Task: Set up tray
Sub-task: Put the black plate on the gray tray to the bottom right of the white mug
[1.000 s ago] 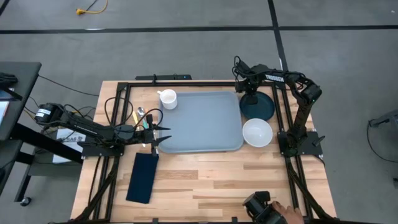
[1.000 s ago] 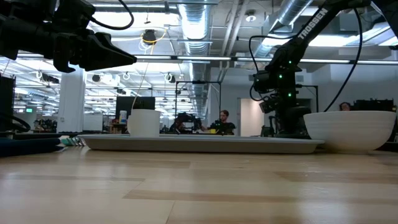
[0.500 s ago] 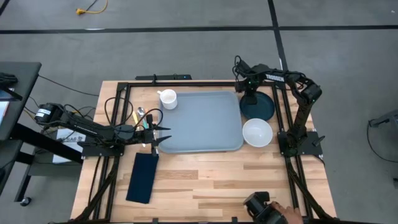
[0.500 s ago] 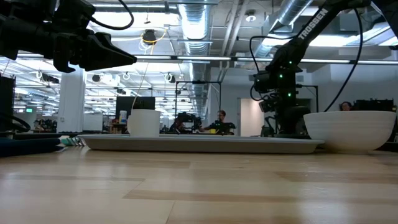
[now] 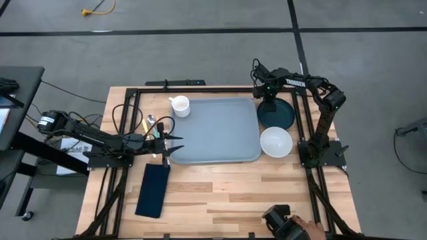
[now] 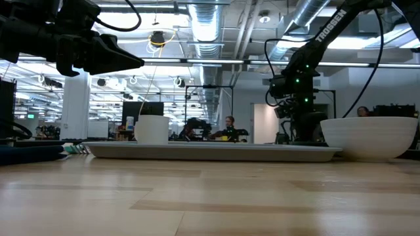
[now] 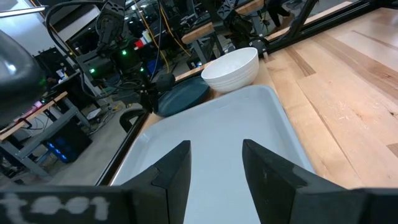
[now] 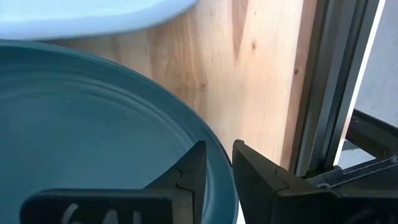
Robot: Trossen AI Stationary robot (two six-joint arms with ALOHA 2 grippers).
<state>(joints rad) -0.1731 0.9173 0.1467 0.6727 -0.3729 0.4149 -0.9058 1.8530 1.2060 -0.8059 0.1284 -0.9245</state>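
Observation:
The grey-blue tray lies flat in the middle of the table. A dark teal plate rests on the wood just past the tray's right edge, with a white bowl nearer the front. My right gripper points down at the plate's far left rim and is slightly open around it. My left gripper hovers open and level over the tray's left edge, nothing between its fingers. A white cup stands by the tray's far left corner. My right gripper straddles the plate's rim at its far left side, one finger over the plate's inside and one outside it. The fingers come from above, pointing down. The plate lies flat on the table.
A dark navy napkin lies at the front left, and cutlery lies left of the tray. Black frame rails run along the table's far and side edges. A person's hand holds a dark device at the front right.

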